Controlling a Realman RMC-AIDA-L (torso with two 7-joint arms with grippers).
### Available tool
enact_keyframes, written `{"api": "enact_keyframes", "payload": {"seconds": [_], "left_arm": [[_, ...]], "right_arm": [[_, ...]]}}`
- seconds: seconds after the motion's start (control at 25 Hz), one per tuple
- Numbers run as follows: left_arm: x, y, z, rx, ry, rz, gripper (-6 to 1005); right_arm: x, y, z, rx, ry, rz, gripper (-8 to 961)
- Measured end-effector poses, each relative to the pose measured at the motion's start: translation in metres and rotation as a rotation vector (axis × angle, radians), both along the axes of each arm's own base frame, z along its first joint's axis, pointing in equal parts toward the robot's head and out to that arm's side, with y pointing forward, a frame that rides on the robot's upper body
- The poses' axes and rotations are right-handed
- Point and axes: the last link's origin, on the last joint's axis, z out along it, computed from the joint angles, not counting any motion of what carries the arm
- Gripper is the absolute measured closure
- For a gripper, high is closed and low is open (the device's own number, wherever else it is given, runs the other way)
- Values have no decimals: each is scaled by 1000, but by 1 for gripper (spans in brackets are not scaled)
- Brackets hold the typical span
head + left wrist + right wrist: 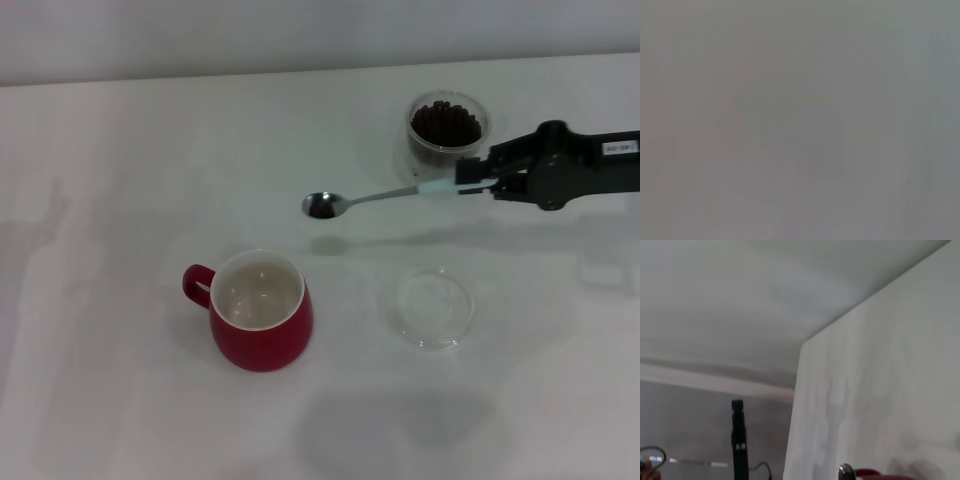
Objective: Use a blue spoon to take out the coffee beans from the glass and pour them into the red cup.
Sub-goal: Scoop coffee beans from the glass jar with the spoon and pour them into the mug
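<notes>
I see the right gripper [472,186] clamped on the blue spoon [375,197], just in front of the glass [446,131], so the spoon spans the air between glass and red cup [259,310]. A clear saucer [432,308] lies on the tabletop [120,180] right of the cup (easy to overlook). The left edge and near edge are open; the cup's mouth is unobstructed from above.

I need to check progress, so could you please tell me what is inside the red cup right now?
The red cup shows only its bare white inside; no coffee beans are visible there. They fill the glass. Part of the cup's floor is hidden behind its near wall.
</notes>
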Motion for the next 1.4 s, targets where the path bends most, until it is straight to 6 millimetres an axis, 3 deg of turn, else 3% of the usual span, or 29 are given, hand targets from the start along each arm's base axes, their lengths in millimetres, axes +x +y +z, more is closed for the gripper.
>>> {"api": "enact_keyframes", "payload": {"seconds": [0.44,1.4], "left_arm": [[2,3,-3,-11,-9,4,108],[12,12,-4,-13,-13,-26,108]], "right_arm": [[-18,3,-26,-22,-14,107,784],[-25,-2,-59,57,-53,295,782]]}}
